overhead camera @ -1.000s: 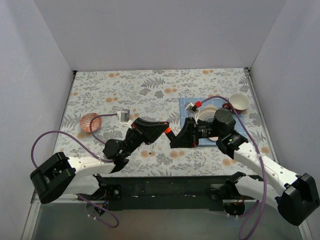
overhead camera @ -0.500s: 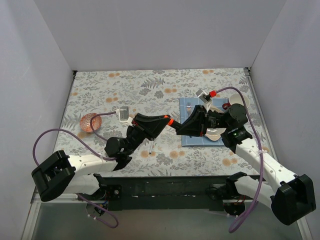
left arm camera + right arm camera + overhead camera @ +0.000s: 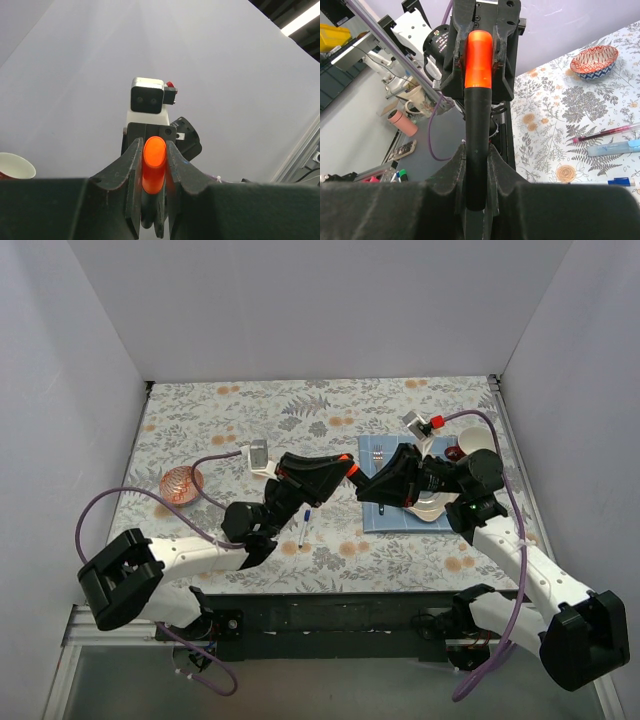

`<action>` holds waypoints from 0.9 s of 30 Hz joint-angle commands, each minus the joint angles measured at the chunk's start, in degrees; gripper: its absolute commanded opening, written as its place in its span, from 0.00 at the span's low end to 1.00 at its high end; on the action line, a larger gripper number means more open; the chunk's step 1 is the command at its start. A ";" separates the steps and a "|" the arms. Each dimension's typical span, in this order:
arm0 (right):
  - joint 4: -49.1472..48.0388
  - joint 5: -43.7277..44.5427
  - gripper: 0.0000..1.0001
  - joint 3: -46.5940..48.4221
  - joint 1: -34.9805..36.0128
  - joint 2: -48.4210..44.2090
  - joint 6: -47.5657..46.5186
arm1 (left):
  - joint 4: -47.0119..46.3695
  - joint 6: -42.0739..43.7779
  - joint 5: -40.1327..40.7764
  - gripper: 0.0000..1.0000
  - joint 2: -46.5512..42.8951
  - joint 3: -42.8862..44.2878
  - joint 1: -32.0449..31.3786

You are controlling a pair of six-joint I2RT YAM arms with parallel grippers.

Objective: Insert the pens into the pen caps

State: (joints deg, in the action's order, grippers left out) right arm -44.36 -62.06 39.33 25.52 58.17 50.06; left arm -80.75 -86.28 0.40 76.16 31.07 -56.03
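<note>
Above the table's middle my two grippers meet tip to tip. My left gripper (image 3: 344,472) (image 3: 154,156) is shut on the orange-red pen cap (image 3: 352,471) (image 3: 154,162). My right gripper (image 3: 368,486) (image 3: 479,167) is shut on the thick black marker (image 3: 478,130). In the right wrist view the orange-red cap (image 3: 479,55) sits over the marker's far end, between the left fingers (image 3: 454,55). On the table lie a thin white pen (image 3: 304,528), a maroon-red pen (image 3: 607,133), a light-blue marker (image 3: 615,147) and a dark blue cap (image 3: 619,181).
A red patterned bowl (image 3: 181,484) stands at the left. A blue mat (image 3: 385,512) under the right arm carries a silver fork (image 3: 378,453) and white dishes (image 3: 432,506). A white cup (image 3: 478,443) stands at the back right. Walls close in three sides.
Both grippers, still tip to tip, have risen and shifted away from the near edge and to the right. The white pen on the table now shows below the left arm.
</note>
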 commanded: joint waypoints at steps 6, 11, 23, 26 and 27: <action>-12.07 20.84 0.01 9.63 1.64 -0.25 -2.07 | 14.74 -4.34 -40.92 0.00 12.35 -0.84 -11.47; -5.76 19.79 0.09 6.03 1.64 -2.79 -3.92 | 29.65 -1.44 -37.85 0.00 3.93 1.88 -3.23; 26.59 27.78 0.72 -10.06 1.64 -26.08 -15.68 | 77.59 15.01 -30.56 0.00 -0.93 16.40 17.89; 30.11 30.42 0.73 -9.71 1.64 -26.09 -17.19 | 73.03 10.19 -27.65 0.00 0.73 11.58 17.89; 30.47 30.68 0.73 -9.71 1.73 -25.83 -17.80 | 70.49 9.12 -27.48 0.00 1.53 10.69 17.80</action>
State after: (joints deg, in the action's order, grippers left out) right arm -21.17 -37.52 29.10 27.09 31.97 37.04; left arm -13.67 -75.40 -29.50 76.58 45.58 -37.76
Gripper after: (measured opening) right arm 0.731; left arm 0.176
